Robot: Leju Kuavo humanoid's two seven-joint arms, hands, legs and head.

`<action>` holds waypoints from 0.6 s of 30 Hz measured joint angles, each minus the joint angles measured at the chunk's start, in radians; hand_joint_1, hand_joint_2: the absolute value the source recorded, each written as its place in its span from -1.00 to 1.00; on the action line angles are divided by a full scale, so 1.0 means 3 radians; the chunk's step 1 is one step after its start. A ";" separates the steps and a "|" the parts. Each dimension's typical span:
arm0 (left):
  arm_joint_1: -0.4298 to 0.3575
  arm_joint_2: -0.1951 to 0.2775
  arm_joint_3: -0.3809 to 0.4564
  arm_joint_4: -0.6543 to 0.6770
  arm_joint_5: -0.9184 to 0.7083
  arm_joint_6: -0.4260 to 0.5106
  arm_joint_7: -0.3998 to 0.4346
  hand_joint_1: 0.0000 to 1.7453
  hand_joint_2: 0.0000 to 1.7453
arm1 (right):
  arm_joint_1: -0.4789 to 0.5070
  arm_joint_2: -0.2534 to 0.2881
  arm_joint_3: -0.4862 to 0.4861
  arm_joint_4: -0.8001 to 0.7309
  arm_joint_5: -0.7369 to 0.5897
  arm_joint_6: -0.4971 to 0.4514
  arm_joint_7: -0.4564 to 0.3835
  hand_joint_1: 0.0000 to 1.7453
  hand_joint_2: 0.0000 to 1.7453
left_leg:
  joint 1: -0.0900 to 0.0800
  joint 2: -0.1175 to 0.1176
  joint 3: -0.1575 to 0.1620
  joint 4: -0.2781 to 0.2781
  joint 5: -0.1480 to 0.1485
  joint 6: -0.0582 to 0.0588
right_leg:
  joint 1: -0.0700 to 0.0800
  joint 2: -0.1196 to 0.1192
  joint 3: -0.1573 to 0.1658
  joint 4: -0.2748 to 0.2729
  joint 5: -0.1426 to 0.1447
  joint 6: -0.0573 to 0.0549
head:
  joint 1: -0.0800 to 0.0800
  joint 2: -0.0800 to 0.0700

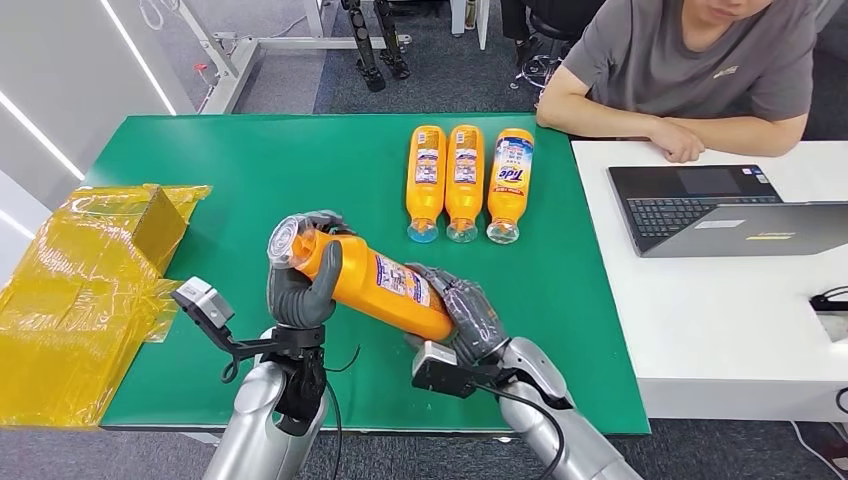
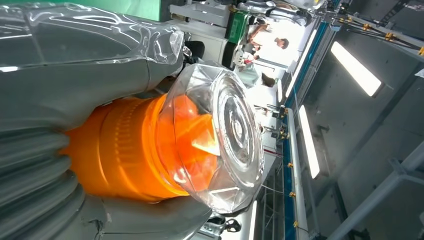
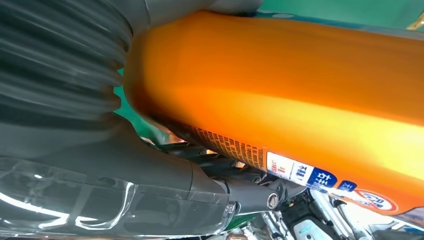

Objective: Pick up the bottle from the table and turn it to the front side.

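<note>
Two hands carry one orange bottle (image 1: 375,280) clear of the green table (image 1: 230,170); we judge the pick-up complete and the turning step in hand. The bottle lies tilted across the robot's front, its clear cap (image 2: 220,135) toward the robot's left. In the head view, small-print labelling faces upward, so we judge that the front side is not yet presented.

The left hand (image 1: 305,285) wraps the neck just behind the cap, thumb and fingers curled around it. The right hand (image 1: 468,315) cups the base end, fingers closed against the body.

The next move calls for rolling the bottle about its long axis: one hand must hold firm while the other regrips, or the smooth wall may slip.

Three more bottles (image 1: 465,180) lie side by side farther back on the table.
</note>
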State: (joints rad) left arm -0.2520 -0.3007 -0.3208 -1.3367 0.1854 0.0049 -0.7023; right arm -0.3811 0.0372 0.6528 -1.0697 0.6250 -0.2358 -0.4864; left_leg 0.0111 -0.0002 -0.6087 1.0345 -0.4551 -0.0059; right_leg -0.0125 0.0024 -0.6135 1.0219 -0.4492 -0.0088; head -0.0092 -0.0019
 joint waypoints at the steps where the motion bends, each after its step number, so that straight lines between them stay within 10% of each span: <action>1: 0.0000 0.0000 0.0000 0.0000 -0.0005 0.0005 0.0000 1.00 1.00 | 0.0006 0.0001 -0.0003 -0.0008 0.0005 0.0004 0.0000 1.00 1.00 | 0.0000 0.0000 0.0000 0.0000 0.0000 0.0000 | 0.0000 0.0000 0.0000 0.0000 0.0000 0.0000 | 0.0000 0.0000; 17: -0.0001 -0.0001 0.0000 0.0000 -0.0018 0.0019 0.0000 1.00 1.00 | 0.0037 0.0006 -0.0035 -0.0045 0.0032 0.0007 -0.0007 1.00 1.00 | 0.0000 0.0000 0.0000 0.0000 0.0000 0.0000 | 0.0000 0.0000 0.0000 0.0000 0.0000 0.0000 | 0.0000 0.0000; 18: -0.0001 -0.0001 0.0000 0.0000 -0.0018 0.0022 0.0000 1.00 1.00 | 0.0039 0.0006 -0.0039 -0.0049 0.0032 0.0006 -0.0015 0.50 1.00 | 0.0000 0.0000 0.0000 0.0000 0.0000 0.0000 | 0.0000 0.0000 0.0000 0.0000 0.0000 0.0000 | 0.0000 0.0000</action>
State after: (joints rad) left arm -0.2521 -0.3010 -0.3208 -1.3367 0.1800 0.0116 -0.7023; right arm -0.3695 0.0391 0.6411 -1.0845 0.6347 -0.2338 -0.4909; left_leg 0.0111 -0.0002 -0.6087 1.0345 -0.4552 -0.0059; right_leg -0.0125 0.0025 -0.6135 1.0220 -0.4492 -0.0088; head -0.0092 -0.0019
